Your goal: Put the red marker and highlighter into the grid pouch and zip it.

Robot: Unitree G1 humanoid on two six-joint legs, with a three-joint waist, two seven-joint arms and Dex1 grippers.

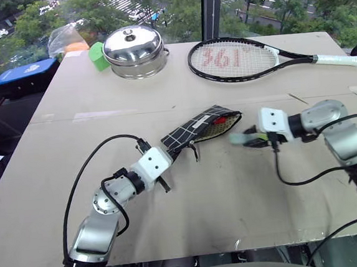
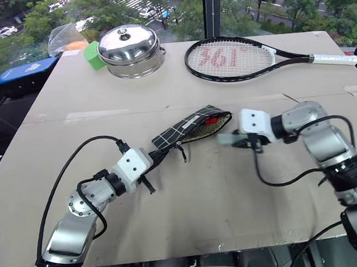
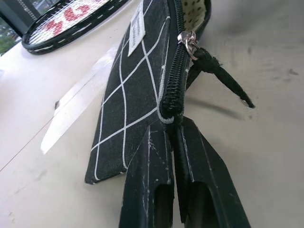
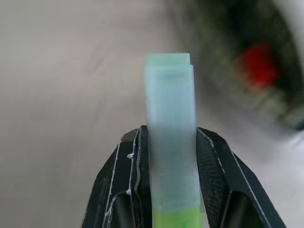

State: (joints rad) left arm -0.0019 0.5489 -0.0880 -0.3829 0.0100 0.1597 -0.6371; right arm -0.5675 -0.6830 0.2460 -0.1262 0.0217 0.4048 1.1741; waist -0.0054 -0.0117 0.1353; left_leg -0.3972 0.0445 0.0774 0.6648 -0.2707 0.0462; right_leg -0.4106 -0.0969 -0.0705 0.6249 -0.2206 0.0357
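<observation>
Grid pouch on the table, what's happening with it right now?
The left tool is clamped on the closed end of the grid pouch, holding it steady on the table with its mouth open toward the right. Something red, likely the red marker, already sits inside the opening. The right tool grips the highlighter and points it at the pouch mouth, just short of it. The zipper is still undone.

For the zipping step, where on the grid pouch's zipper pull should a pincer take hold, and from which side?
Probably the loose black tab of the zipper pull, hanging off the slider, taken from the pouch's open-mouth side. It sticks out clear of the grid pouch, so fingers can close across it. The left pincer clamps the closed corner, steadying the pouch; the right pincer holds the highlighter.
</observation>
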